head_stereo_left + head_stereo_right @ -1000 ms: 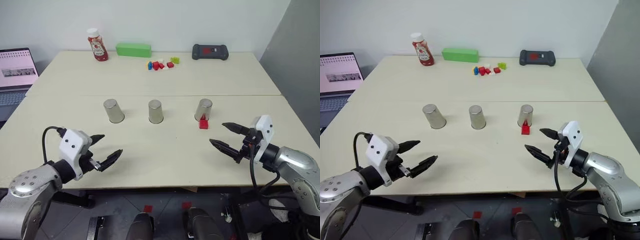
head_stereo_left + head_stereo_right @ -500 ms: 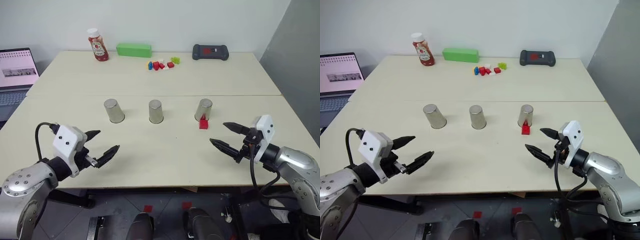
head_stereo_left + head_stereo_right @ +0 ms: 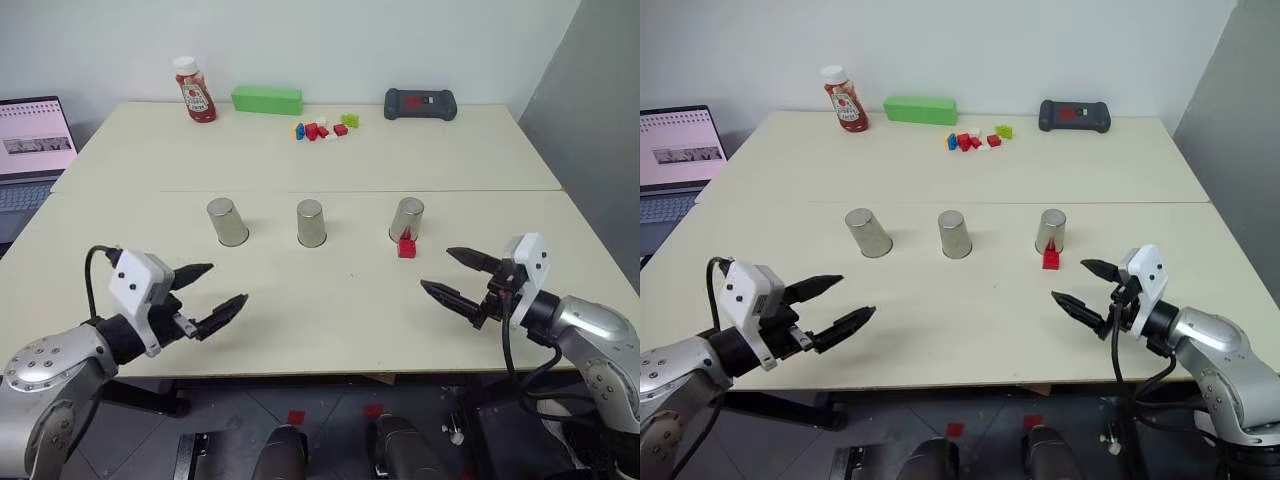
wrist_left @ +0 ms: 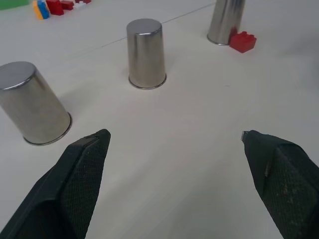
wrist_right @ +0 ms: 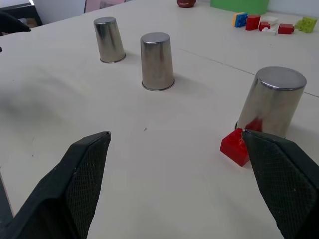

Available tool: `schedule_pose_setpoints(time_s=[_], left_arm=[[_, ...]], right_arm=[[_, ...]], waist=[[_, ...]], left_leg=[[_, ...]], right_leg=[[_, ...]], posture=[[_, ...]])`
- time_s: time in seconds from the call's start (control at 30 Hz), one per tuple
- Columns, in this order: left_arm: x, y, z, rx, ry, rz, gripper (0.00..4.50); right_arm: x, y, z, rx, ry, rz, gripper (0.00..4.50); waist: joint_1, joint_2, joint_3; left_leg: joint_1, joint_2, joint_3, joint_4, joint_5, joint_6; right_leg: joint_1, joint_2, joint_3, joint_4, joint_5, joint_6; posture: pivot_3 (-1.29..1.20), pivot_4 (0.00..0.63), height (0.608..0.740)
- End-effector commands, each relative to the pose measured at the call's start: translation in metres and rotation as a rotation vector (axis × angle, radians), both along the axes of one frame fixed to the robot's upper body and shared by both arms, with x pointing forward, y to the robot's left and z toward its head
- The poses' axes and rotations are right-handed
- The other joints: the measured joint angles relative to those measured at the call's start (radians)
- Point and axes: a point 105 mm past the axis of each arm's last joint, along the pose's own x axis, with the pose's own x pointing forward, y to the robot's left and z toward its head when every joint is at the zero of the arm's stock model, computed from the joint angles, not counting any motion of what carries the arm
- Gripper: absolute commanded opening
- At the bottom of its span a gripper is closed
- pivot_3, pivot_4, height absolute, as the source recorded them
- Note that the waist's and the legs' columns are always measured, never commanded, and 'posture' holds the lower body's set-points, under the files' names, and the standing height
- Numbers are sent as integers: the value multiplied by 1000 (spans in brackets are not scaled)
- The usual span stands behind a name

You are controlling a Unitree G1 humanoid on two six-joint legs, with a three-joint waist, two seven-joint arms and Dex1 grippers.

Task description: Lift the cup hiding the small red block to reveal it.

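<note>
While red block [image 3: 407, 247] sits exposed touching right cup [image 3: 407, 219] | both grippers [image 3: 207, 292] [image 3: 461, 279] spread, empty | lift not done yet, approach pending

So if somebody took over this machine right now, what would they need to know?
Left claw: open, holding nothing, hovering over the near table.
Right claw: open, holding nothing, hovering near the right cup.
Three cups stand upside down in a row: left cup, middle cup and the right one.
The small red block sits uncovered against the right cup's base.
Done: nothing yet. Left: lifting the cup once the block is hidden under it.
</note>
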Motion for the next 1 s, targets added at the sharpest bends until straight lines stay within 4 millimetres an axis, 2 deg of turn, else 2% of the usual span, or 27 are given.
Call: schedule_pose_setpoints(time_s=[0.03, 0.6, 1.0], left_arm=[[-4, -3, 10, 20, -22, -34, 4500], [-7, -6, 4, 78, -7, -61, 4500], [-4, -5, 4, 86, -1, -77, 4500]], right_arm=[[-8, 0, 9, 2, -37, 24, 4469], [-3, 11, 17, -4, -56, 60, 4469], [-9, 9, 11, -9, -45, 52, 4469]], waist=[[0, 0, 0], [-1, 0, 0], [0, 0, 0]], left_leg=[[0, 0, 0, 0, 0, 0], [0, 0, 0, 0, 0, 0], [0, 0, 0, 0, 0, 0]], right_leg=[[0, 0, 0, 0, 0, 0], [0, 0, 0, 0, -1, -1], [0, 0, 0, 0, -1, -1]], posture=[[0, 150, 740], [0, 150, 740], [0, 150, 740]])
